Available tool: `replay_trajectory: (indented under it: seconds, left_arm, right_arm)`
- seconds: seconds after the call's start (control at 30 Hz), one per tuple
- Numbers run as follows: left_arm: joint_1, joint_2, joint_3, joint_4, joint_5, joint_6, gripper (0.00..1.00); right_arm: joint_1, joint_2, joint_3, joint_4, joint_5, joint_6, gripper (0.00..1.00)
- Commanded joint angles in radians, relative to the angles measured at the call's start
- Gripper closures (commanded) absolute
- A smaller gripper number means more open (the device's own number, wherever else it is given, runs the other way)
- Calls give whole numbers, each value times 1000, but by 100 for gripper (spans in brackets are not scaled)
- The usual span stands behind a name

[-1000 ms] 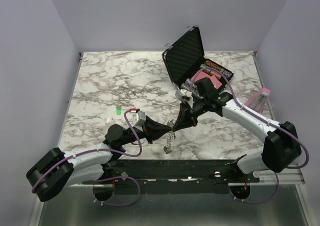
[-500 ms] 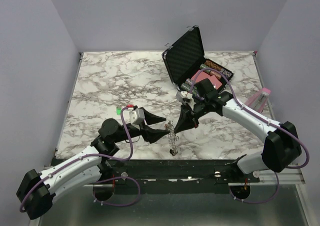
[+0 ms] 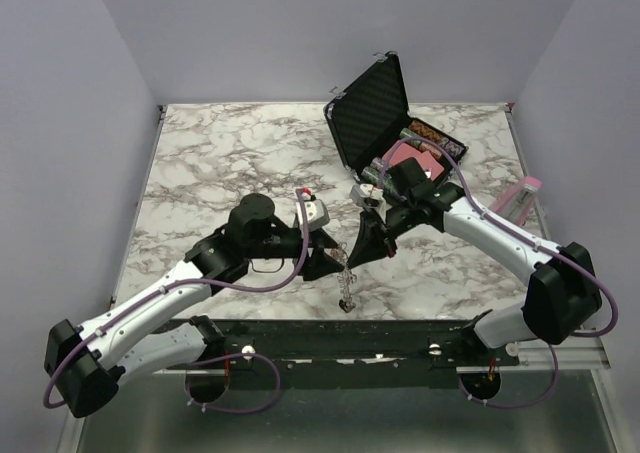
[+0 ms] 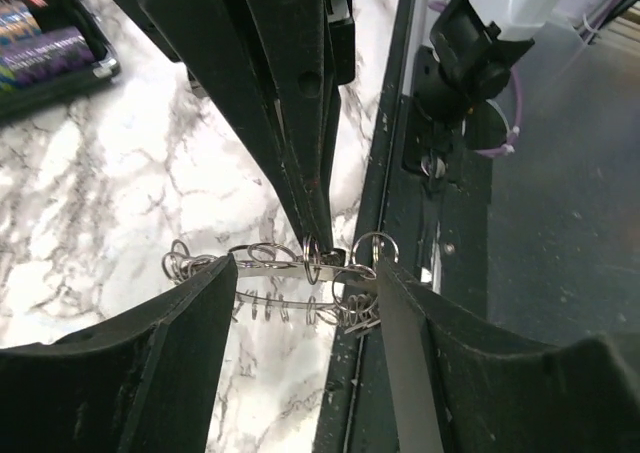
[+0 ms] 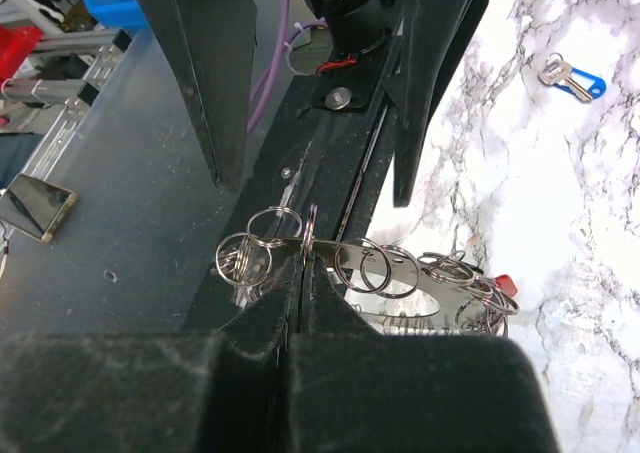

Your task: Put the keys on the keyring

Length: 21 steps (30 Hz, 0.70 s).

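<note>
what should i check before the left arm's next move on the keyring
1. right gripper shut on keyring: ok
2. left gripper open: ok
3. keyring between the left fingers: ok
4. key in left gripper: not ok, it holds nothing
5. spare key in sight: ok, blue-headed key lies on the table, apart from both grippers
6. keyring's hanging end off the table: cannot tell

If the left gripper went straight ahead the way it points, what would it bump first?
The left gripper would probably meet the keyring first, pinched just ahead by the right gripper; depth is unclear.
</note>
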Motion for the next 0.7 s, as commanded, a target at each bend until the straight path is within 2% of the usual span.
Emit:
replay_trajectory:
  seconds: [0.0,0.27,0.5,0.67]
  left_arm:
    - [3,59,75,-141,87,37,37]
    - [2,141,143,-202,107,51,58]
    - [2,183,175,-230,119,58,67]
    - [2,203,190,-245,139,64,100]
  right_arm:
    - [11,10,31,-19,-1,-12,100]
    - [14,10,31,-19,-3,-13,100]
    - [16,11,33,-21,-3,-13,100]
    - [16,13,33,-21,-4,-13,100]
